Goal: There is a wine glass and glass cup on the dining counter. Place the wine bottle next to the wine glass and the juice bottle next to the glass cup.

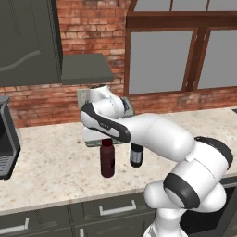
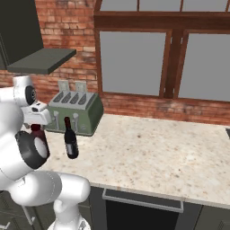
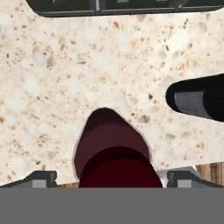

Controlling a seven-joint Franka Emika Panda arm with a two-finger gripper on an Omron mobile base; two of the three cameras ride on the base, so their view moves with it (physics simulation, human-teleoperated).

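Claw (image 3: 111,177) sits directly above the juice bottle (image 1: 107,159), fingers (image 3: 40,178) spread wide either side of its cap. That bottle stands on a speckled beige bench (image 1: 55,171) under a brick wall, wine bottle (image 2: 70,139) just beside it, toaster (image 2: 76,112) behind.

Rendering evenly and brightly, with flat, soft light and barely any shadows on the counter (image 1: 55,157); lacking glare; showing coarse, slightly blurry textures, especially in the hand view.

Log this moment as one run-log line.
gripper: open, above juice bottle cap | wine bottle: upright beside it | both on counter by toaster
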